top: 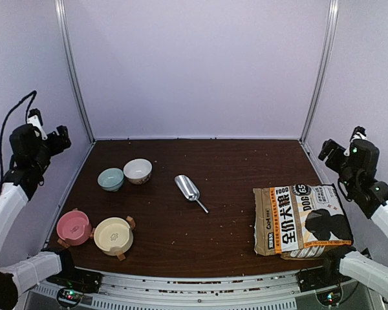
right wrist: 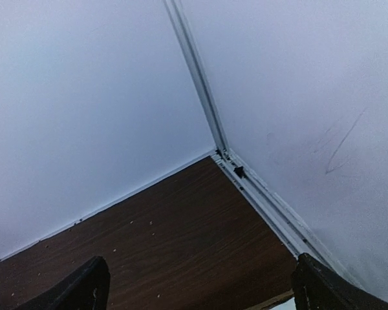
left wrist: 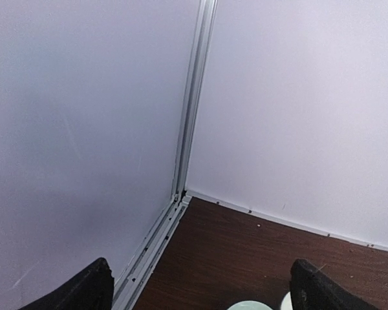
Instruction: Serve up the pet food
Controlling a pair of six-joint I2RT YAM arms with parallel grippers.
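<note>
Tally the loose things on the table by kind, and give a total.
Bowls: 4 (teal bowl, white bowl, pink bowl, cream bowl)
Metal scoop: 1
Printed food bag: 1
Total: 6

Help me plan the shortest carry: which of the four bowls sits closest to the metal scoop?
The white bowl, right of the teal bowl in the far pair; the pink bowl and yellow bowl sit farther from the scoop.
</note>
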